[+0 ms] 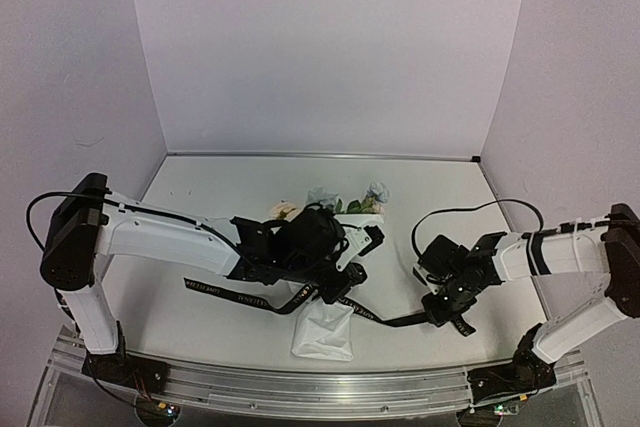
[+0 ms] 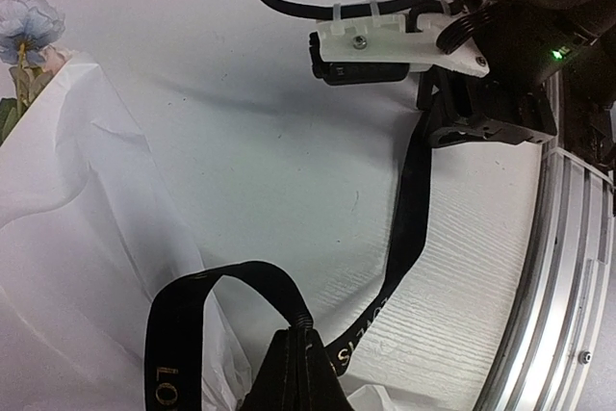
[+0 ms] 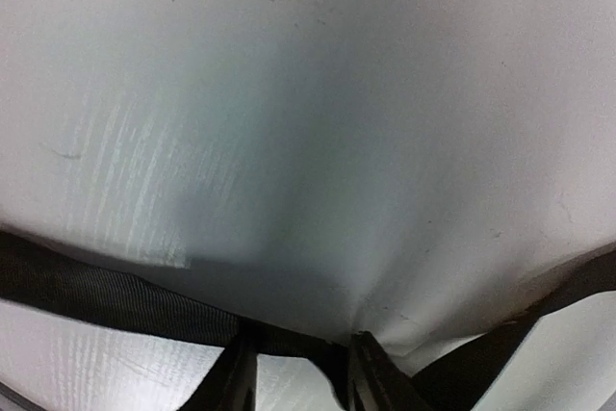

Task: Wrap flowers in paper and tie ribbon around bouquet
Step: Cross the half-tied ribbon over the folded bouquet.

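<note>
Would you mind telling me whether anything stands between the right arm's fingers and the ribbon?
Nothing visible does. The ribbon lies right across the gap between the right fingers, with nothing else in front of it.

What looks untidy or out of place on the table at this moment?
The ribbon is not tied yet: it lies slack across the bouquet, one loop bulging at the left gripper. The paper is creased. Nothing is spilled.
</note>
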### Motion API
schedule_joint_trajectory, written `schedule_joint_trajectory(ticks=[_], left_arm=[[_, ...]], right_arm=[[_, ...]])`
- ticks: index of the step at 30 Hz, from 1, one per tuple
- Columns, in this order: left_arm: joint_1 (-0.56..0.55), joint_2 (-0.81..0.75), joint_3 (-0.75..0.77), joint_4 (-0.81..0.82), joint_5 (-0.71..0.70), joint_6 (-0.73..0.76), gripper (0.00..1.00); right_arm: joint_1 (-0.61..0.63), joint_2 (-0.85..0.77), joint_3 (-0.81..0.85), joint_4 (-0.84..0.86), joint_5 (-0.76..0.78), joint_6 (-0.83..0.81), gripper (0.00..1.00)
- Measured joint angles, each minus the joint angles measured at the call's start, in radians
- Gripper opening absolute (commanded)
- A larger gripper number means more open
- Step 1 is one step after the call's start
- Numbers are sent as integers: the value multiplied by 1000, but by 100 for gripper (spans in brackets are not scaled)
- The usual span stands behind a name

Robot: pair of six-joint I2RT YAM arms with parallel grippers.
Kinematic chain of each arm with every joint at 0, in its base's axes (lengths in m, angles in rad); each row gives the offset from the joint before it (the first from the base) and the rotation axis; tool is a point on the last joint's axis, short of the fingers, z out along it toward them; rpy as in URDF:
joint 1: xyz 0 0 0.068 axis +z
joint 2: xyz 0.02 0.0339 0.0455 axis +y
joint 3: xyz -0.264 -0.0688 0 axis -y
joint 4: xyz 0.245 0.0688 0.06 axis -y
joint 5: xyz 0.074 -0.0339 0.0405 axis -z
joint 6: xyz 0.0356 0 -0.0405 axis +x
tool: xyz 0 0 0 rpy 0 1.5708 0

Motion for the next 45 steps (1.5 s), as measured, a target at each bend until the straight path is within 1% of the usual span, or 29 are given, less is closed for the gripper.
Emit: schedule_joint_trajectory(ticks=[1,2,7,10,14,17,21,25,29,34,41,45], left_arm=[[0,-2,0,1,3,0,0],[0,-4,-1,2,4,0,0],[0,-32,-41,44,46,1,0],[0,-51,-63,63,75,3,0],[0,-53,-65,94,113,15,0],[0,-53,-65,111,139,27,0],[0,-52,-65,131,167,36,0],[-2,-32,-61,155,178,67,0],[-10,32,-21,165,184,98,0],[-24,125,48,175,183,135,0],[-32,272,176,176,185,153,0],[-33,330,209,150,190,151,0]], right_arm=[[0,0,0,4,-7,3,1],[0,2,0,9,-19,15,0],[0,15,22,-9,-46,45,0],[-10,30,108,-82,-68,50,0],[-37,76,329,-183,-126,58,0],[-63,144,519,-237,-186,67,0],[-81,247,726,-328,-266,93,0],[-85,329,894,-406,-343,129,0],[-85,388,1022,-464,-411,161,0],[-85,446,1109,-515,-478,180,0],[-92,462,1112,-557,-524,188,0],[-94,462,1112,-565,-540,192,0]])
